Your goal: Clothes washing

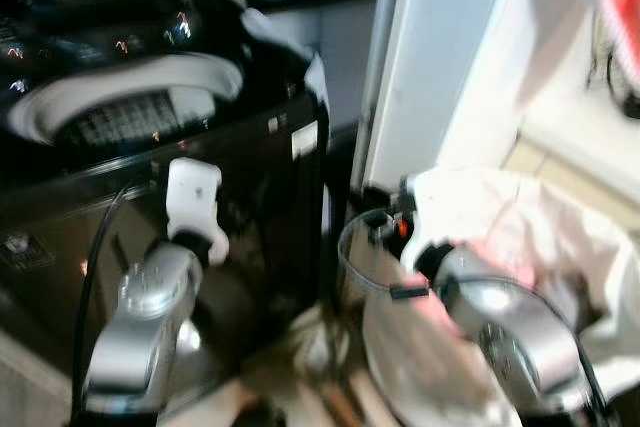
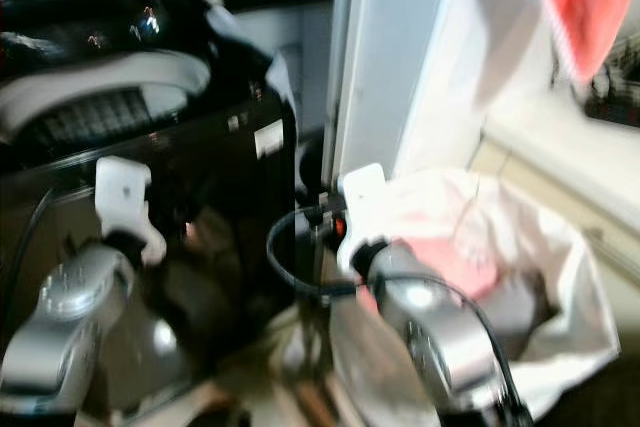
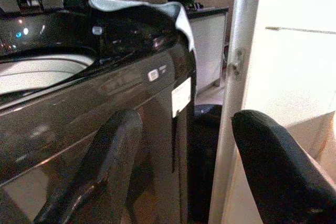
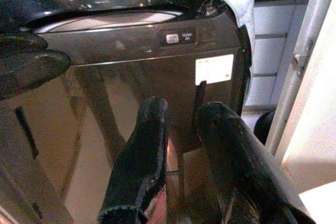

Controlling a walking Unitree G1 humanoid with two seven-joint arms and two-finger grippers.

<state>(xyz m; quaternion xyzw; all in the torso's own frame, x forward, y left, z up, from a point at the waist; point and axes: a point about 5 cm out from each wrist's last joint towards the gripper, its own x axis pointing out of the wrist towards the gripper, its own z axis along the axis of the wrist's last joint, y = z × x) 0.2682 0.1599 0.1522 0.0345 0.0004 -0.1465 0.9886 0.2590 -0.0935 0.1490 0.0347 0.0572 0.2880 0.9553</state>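
Just one washer (image 1: 200, 177), two claws apart.

The washing machine (image 1: 170, 137) stands at the left, its top open with the drum (image 1: 120, 112) inside. A cloth (image 3: 157, 10) hangs over its back right corner. Just right of the machine rises a door frame (image 1: 385, 67). Right of that, low down, sits a laundry bag (image 1: 560, 237) with clothes (image 2: 455, 257) in it. Both arms reach forward, the left arm (image 1: 150, 317) before the machine's front, the right arm (image 1: 500, 327) above the bag. A counter (image 3: 207, 10) lies behind the machine.
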